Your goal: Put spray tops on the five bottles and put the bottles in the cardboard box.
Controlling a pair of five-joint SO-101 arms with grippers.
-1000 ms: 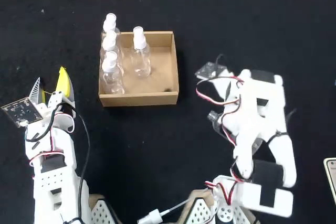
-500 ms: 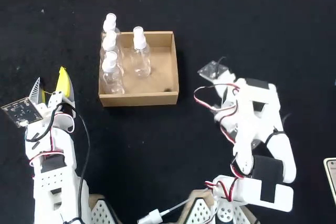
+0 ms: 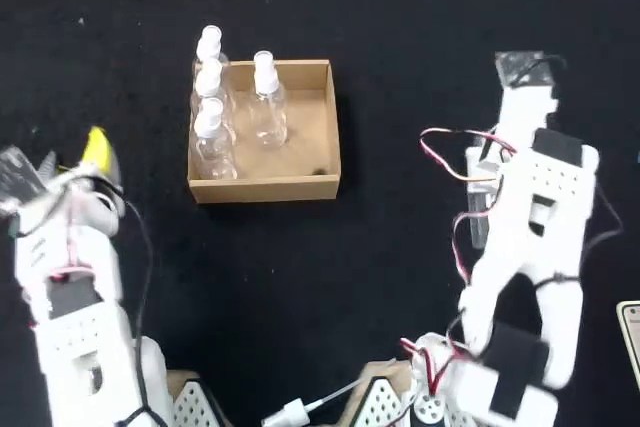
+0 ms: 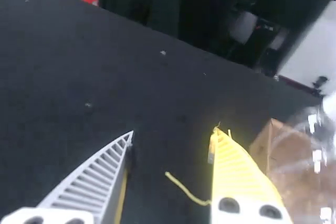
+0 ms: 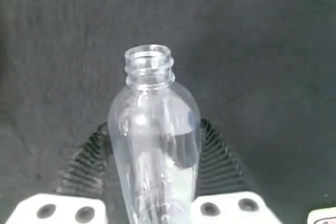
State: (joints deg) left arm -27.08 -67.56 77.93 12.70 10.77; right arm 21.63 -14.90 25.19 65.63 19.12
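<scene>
The right gripper (image 5: 155, 128) is clenched on a clear plastic bottle with an open, uncapped neck (image 5: 155, 129). Its black ribbed fingers (image 5: 88, 157) press on both sides of the body. In the high view this bottle (image 3: 478, 217) sits under the right arm, well apart from the brown cardboard box (image 3: 265, 189).

Four clear bottles with white spray tops (image 3: 264, 75) stand upright in the box, three of them in a row along one wall.

The left gripper (image 4: 173, 135) is released, with its grey and yellow fingers spread above the black worktop (image 3: 400, 27).

A loose white spray top (image 3: 290, 412) lies between the arm bases.
</scene>
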